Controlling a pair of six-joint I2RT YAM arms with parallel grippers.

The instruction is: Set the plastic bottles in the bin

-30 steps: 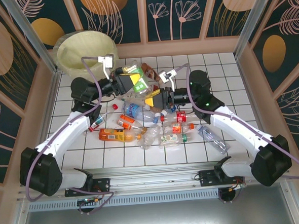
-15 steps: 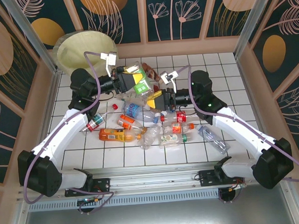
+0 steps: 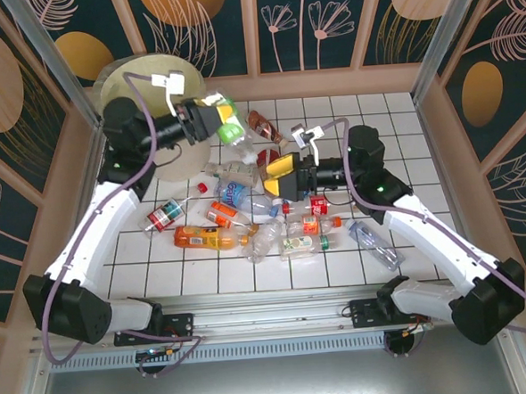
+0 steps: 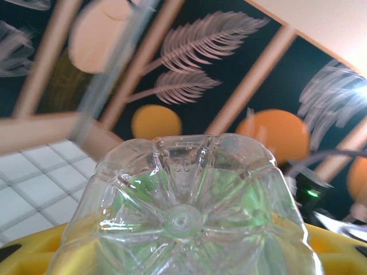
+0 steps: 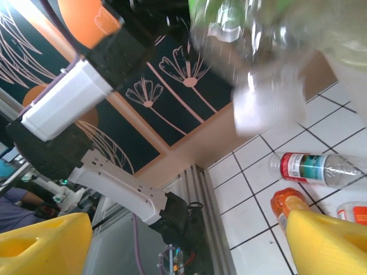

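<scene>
bin [image 3: 117, 74]: yellow-lined, interior partly behind left arm [image 3: 111, 202] | left gripper [image 3: 223, 119]: pinching green-labelled clear bottle [image 3: 237, 137] just right of bin rim | right gripper [image 3: 278, 178]: jaws spread, over bottle pile [image 3: 246, 218] right of bin

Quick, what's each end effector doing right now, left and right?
The left end effector is closed on a clear bottle with a green label.
The right end effector is open, holding nothing.
</scene>
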